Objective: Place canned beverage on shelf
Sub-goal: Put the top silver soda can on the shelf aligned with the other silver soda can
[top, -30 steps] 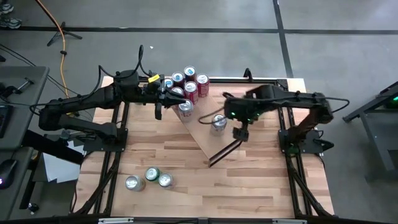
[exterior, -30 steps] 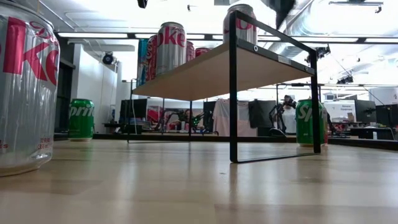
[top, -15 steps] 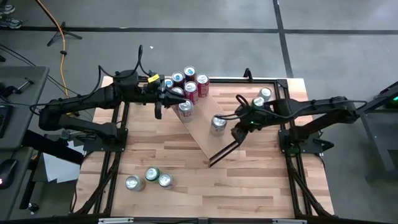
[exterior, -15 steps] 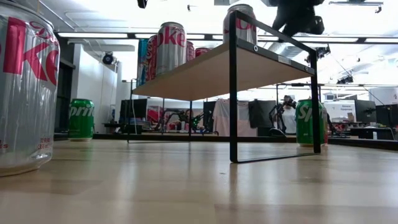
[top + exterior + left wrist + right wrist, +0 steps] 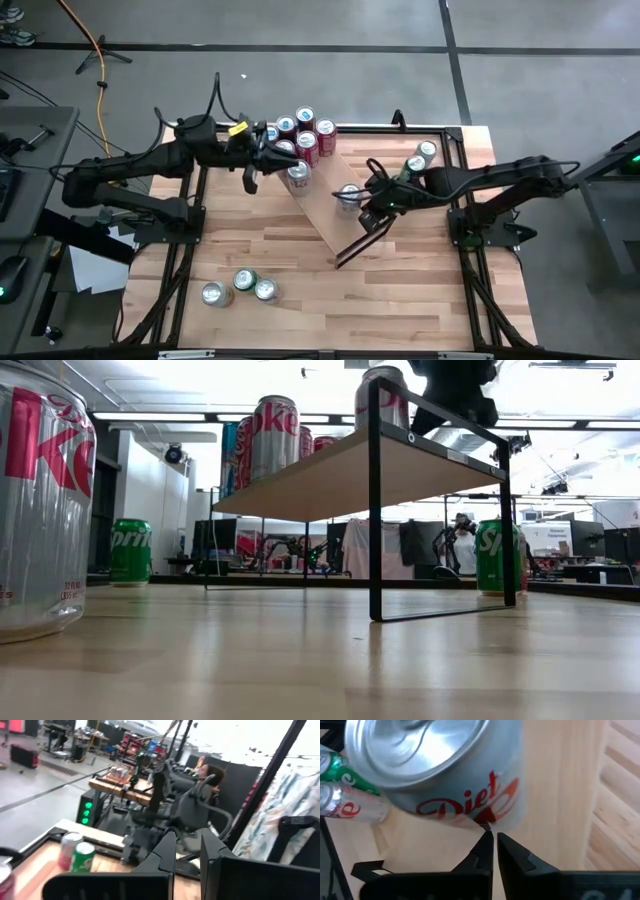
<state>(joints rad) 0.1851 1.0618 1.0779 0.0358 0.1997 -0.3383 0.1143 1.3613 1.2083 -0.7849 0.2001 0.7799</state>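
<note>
— What am I looking at, biggest first?
— The counter (image 5: 300, 260) is carrying the shelf (image 5: 325, 215), which is sitting at an angle. My right hand (image 5: 366, 214) is hovering above the shelf, fingers pinched shut on nothing, tips just beside the Diet Coke can (image 5: 445, 770) that is standing on the plank.
— And the left?
— The left hand (image 5: 252, 168) is waiting, closed and empty, by the red Coke cans (image 5: 300, 135) at the shelf's far end.

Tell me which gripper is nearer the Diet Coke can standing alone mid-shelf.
Right. The right gripper, shut, sits right beside the Diet Coke can on the shelf, empty. The left gripper is at the shelf's far end, by the can cluster.
</note>
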